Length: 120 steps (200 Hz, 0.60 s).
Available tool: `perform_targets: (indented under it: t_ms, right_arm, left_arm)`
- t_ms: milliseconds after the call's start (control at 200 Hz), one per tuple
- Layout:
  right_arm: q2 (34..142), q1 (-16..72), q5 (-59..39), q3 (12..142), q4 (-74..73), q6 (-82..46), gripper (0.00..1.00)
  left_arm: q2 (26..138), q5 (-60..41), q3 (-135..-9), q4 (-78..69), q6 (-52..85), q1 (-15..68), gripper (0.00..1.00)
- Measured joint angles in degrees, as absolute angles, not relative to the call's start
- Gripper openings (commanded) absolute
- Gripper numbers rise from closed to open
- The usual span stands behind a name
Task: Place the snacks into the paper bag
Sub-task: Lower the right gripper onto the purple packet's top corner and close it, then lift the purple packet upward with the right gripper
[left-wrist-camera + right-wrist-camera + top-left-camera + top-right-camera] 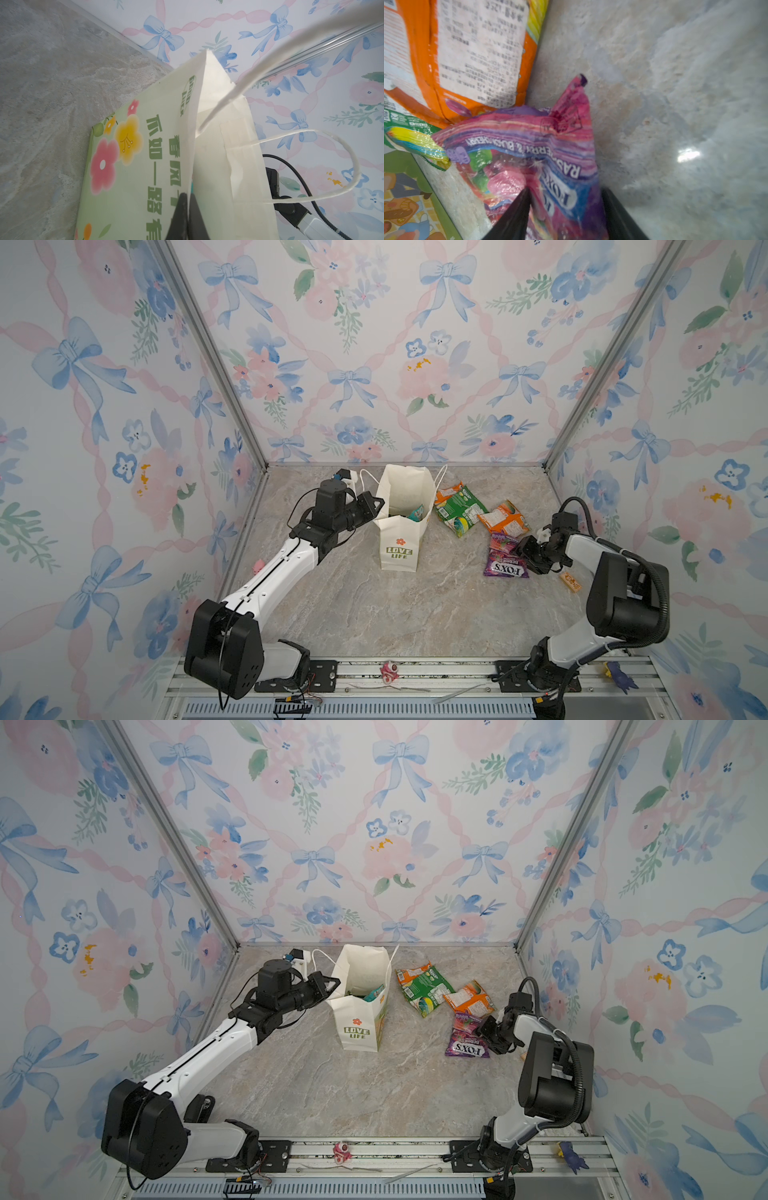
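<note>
The cream paper bag (401,539) (361,1019) stands upright and open mid-table, with a teal snack (415,512) inside. My left gripper (379,504) (188,195) is shut on the bag's left rim (193,145). Right of the bag lie a green packet (459,508), an orange packet (505,520) and a purple FOX'S packet (505,566). A pink FOX'S packet (533,145) (500,540) sits between the fingers of my right gripper (519,549) (564,193), whose jaws stand apart on either side of it.
A small wooden block (569,583) lies just to the right of the right gripper. A tiny pink pig (258,565) sits by the left wall. Small toys (390,672) (619,674) rest on the front rail. Floral walls close in three sides.
</note>
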State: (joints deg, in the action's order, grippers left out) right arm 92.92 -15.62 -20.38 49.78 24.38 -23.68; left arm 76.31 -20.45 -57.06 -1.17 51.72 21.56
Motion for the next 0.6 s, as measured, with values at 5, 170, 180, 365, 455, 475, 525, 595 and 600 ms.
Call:
perform_targets:
  t_ms: [5, 170, 180, 365, 455, 475, 525, 595, 600]
  right_arm:
    - [92.9, -15.6, -20.4, 49.8, 24.4, -23.6, 0.51]
    - [93.0, -15.5, -21.4, 49.8, 24.4, -23.4, 0.38]
    - [93.0, -15.5, -21.5, 49.8, 24.4, -23.3, 0.38]
    - [93.0, -15.3, -22.8, 49.8, 24.4, -23.3, 0.3]
    - [93.0, -15.3, -23.4, 49.8, 24.4, -23.1, 0.28]
    - [93.0, -15.3, -23.5, 49.8, 24.3, -23.1, 0.28]
    - [93.0, -15.3, -23.7, 49.8, 24.3, -23.1, 0.26]
    - [92.9, -15.3, -23.9, 49.8, 24.3, -23.1, 0.25]
    - [92.8, -15.3, -23.9, 49.8, 24.4, -23.2, 0.25]
  left_arm:
    - [76.3, -20.4, -57.1, -1.2, 51.7, 21.6, 0.0]
    - [76.3, -20.5, -57.1, -1.2, 51.7, 21.6, 0.0]
    - [76.3, -20.4, -57.1, -1.2, 51.7, 21.6, 0.0]
    - [76.3, -20.5, -57.1, -1.2, 51.7, 21.6, 0.0]
    - [76.3, -20.5, -57.1, -1.2, 51.7, 21.6, 0.0]
    - [76.3, -20.5, -57.1, -1.2, 51.7, 21.6, 0.0]
    - [76.3, -20.5, -57.1, -1.2, 51.7, 21.6, 0.0]
    - [76.3, -20.5, -57.1, -1.2, 51.7, 21.6, 0.0]
    - [76.3, -20.5, -57.1, -1.2, 51.7, 21.6, 0.0]
